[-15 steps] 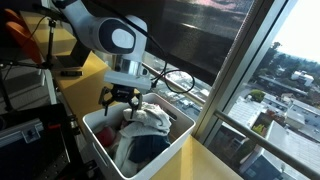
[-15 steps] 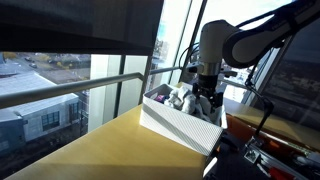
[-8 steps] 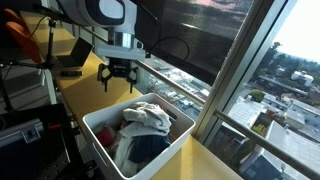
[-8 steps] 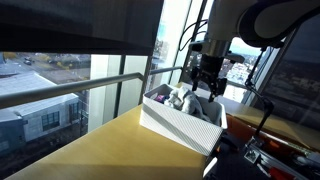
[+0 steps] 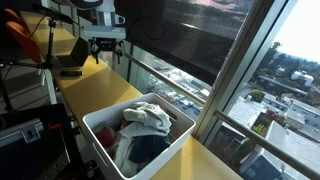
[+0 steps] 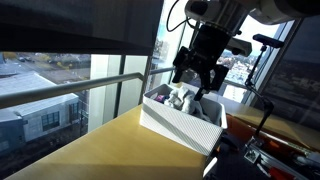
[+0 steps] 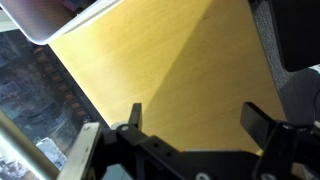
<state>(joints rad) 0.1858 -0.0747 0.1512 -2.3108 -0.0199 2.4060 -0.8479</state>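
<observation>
My gripper (image 5: pixel 103 46) hangs open and empty, high above the yellow table (image 5: pixel 95 92) and off to one side of the white bin (image 5: pixel 100 140). The bin holds a crumpled white cloth (image 5: pixel 147 117) over dark blue clothing (image 5: pixel 140 150). In an exterior view the gripper (image 6: pixel 196 78) sits above the bare table beyond the bin, clear of the clothes (image 6: pixel 185 98). In the wrist view the gripper (image 7: pixel 195 112) shows both fingers spread wide over bare tabletop (image 7: pixel 170 65), with a corner of the bin (image 7: pixel 55 18) at the upper left.
The table runs along a tall window with a metal railing (image 5: pixel 175 80). Black equipment and cables (image 5: pixel 25 95) and an orange item (image 5: pixel 14 30) crowd one side of the table. A dark object (image 7: pixel 297 35) sits at the wrist view's right edge.
The gripper has risen out of the bin and moved up and away along the table, staying open. The clothes in the bin lie still.
</observation>
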